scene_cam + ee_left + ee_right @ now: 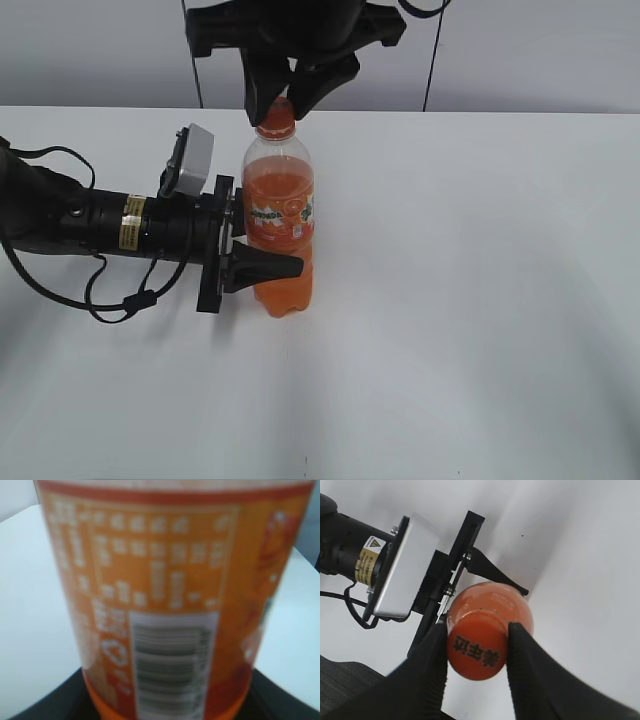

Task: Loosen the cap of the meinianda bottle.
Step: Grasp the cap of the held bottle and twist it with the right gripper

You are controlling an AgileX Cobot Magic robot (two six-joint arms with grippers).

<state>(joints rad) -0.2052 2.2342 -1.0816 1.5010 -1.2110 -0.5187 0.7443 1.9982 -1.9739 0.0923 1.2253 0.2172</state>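
The meinianda bottle (280, 200) stands upright on the white table, full of orange drink, with its label (160, 580) filling the left wrist view. My left gripper (275, 258) reaches in from the left and is shut on the bottle's lower body; one black finger (270, 267) crosses in front of it. From above, my right gripper (478, 632) holds the orange cap (477, 650) between its two black fingers (432, 670), which both press on the cap's side. The same cap (276, 112) shows under the right gripper (280, 100) in the exterior view.
The left arm (90, 220) lies low along the table (480, 300) with its grey camera box (193, 158) and a loose cable loop (110, 300). The table's rear edge meets a pale wall just behind the bottle.
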